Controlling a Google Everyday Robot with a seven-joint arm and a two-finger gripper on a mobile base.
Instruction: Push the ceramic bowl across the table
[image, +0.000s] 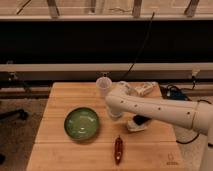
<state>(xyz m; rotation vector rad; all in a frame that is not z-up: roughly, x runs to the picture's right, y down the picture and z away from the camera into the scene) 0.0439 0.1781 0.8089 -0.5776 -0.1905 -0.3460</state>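
The green ceramic bowl (81, 123) sits upright on the left half of the light wooden table (60, 95). My white arm reaches in from the right, and its end bends down to the tabletop. My gripper (114, 114) is at that end, just right of the bowl and a short gap away from its rim. The arm's own body covers most of the gripper. Nothing is seen held in it.
A translucent white cup (103, 86) stands at the table's back, just behind my arm. A dark red oblong object (118, 149) lies near the front edge. A crumpled pale packet (143, 90) and a dark and white item (140, 121) lie under and behind my arm. A small logo (172, 161) marks the front right corner.
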